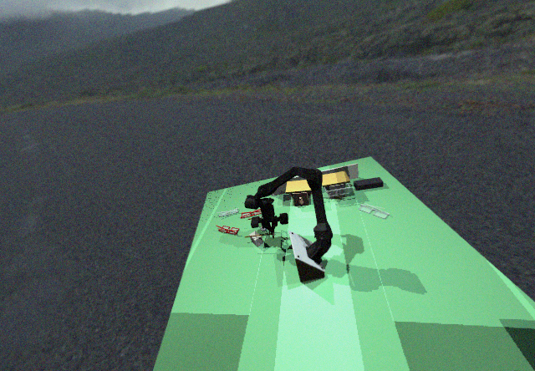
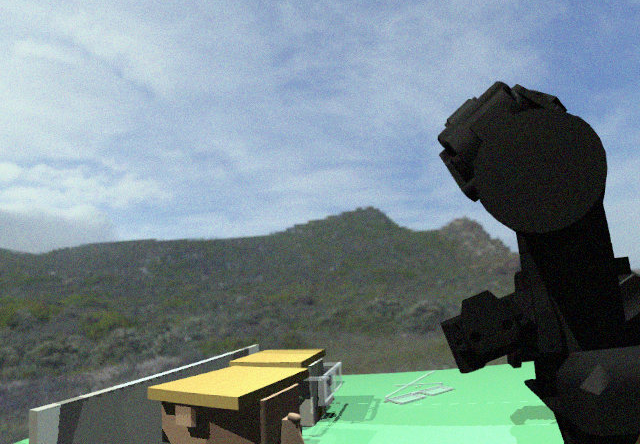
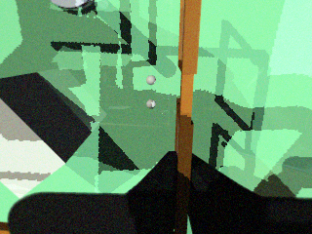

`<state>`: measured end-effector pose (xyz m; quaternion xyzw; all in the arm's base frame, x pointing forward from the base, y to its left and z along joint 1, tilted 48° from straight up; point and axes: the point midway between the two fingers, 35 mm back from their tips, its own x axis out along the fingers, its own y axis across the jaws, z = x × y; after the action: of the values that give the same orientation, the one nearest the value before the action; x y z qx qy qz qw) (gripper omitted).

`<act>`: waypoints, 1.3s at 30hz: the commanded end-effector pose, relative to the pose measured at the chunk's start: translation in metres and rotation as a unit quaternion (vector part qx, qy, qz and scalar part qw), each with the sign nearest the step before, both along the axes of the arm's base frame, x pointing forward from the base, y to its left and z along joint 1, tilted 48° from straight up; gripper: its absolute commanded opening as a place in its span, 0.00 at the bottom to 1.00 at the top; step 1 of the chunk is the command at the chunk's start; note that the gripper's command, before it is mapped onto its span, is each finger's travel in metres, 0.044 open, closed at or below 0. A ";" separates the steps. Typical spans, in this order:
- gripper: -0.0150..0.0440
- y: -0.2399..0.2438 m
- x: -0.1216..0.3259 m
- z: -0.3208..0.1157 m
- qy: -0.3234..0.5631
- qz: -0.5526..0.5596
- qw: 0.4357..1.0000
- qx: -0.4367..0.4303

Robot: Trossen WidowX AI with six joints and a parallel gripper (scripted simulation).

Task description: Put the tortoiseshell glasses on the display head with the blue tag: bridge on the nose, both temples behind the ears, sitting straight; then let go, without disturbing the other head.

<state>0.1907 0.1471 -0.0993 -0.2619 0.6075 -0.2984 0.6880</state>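
Observation:
My gripper (image 1: 272, 231) (image 3: 178, 159) is shut on the tortoiseshell glasses. In the wrist view the glasses (image 3: 189, 49) show as an orange-brown bar running up from between the black fingertips. In the top view they are a thin brown line above the table, left of the arm's base and well short of the heads. A brown display head (image 1: 304, 200) (image 2: 273, 413) with a nose and flat yellow top stands at the back. A grey head (image 2: 308, 411) stands beside it, with clear glasses (image 2: 332, 383) on its front. No blue tag can be made out. The fingertips are hidden in the exterior view.
Red glasses (image 1: 227, 230) and pale glasses (image 1: 228, 212) lie left of the arm. Other pale glasses (image 1: 374, 210) (image 2: 421, 394) lie right of the heads. A black case (image 1: 368, 183) is at the back right. A panel (image 2: 113, 408) stands behind the heads. A small block (image 1: 257, 239) sits below the gripper.

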 end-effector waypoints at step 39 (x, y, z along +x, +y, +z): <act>0.25 0.026 0.026 0.060 -0.150 -0.139 0.979 0.020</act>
<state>0.2104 0.1782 -0.0477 -0.1623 0.5625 -0.3772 0.7176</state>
